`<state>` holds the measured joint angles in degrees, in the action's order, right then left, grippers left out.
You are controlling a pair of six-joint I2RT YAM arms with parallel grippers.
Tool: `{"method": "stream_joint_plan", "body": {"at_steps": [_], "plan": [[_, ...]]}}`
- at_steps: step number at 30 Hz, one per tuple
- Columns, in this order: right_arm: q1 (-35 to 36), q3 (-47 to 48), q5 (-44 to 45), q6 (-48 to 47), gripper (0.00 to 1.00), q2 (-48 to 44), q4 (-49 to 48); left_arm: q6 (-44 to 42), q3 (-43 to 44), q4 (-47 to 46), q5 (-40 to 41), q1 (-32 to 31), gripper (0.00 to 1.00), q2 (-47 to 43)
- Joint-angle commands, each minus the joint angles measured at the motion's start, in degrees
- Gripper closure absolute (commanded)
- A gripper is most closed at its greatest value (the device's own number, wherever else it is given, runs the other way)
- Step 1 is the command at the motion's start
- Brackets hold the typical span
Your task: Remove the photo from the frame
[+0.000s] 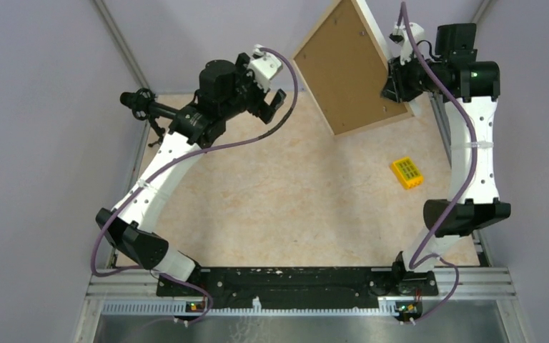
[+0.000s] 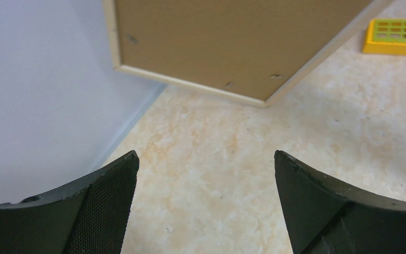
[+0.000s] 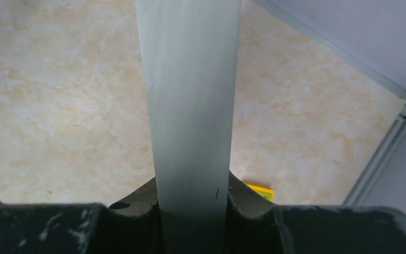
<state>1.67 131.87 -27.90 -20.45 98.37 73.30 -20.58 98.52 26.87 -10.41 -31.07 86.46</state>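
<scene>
The right gripper [image 1: 394,84] is clamped on the pale side edge of the frame [image 1: 347,71], with a finger pressed against each face of the strip (the wrist view shows that edge [image 3: 190,95] running straight up from between them). The frame is held in the air over the far right of the desk [image 1: 271,207], tilted, with its plain brown reverse and light wood border facing the overhead camera. Its lower corner does not touch the desk. The photo side faces away from every view.

The left gripper [image 1: 271,106] hangs above the desk to the left of the frame, its jaws spread wide and holding nothing. It is apart from the board's lower edge [image 2: 232,47]. A yellow block [image 1: 407,172] lies on the desk nearer the arms, below the frame and beside the right arm.
</scene>
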Motion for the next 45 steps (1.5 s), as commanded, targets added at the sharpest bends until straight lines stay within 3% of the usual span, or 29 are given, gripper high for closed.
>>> {"method": "stream_joint_plan", "body": {"at_steps": [1,10,18,22,29,39,45], "plan": [[5.6,-2.2,6.0,-6.6,1.0,-8.8,-16.7,4.1,4.6,-6.3,6.7,2.8,0.01,-3.2],[23.8,-23.2,23.5,-21.4,1.0,-18.8,-29.6,7.1,5.0,-7.1,8.7,7.0,0.01,-3.8],[37.9,-54.0,37.6,-34.3,1.0,-30.4,-46.3,8.8,6.1,-6.5,7.1,10.4,0.01,-3.8],[42.4,-65.0,42.5,-37.3,1.0,-33.4,-53.6,9.2,5.0,-6.2,6.2,11.1,0.01,-4.1],[44.4,-77.8,44.2,-39.6,1.0,-36.8,-61.7,8.9,3.2,-5.9,5.1,11.6,0.01,-4.8],[53.8,-97.9,49.2,-39.3,1.0,-36.9,-74.4,8.5,-1.9,-5.7,3.0,11.7,0.01,-5.8],[54.8,-103.2,46.1,-35.3,1.0,-34.4,-73.5,7.1,-8.4,-5.3,-0.5,11.7,0.01,-8.3]]}}
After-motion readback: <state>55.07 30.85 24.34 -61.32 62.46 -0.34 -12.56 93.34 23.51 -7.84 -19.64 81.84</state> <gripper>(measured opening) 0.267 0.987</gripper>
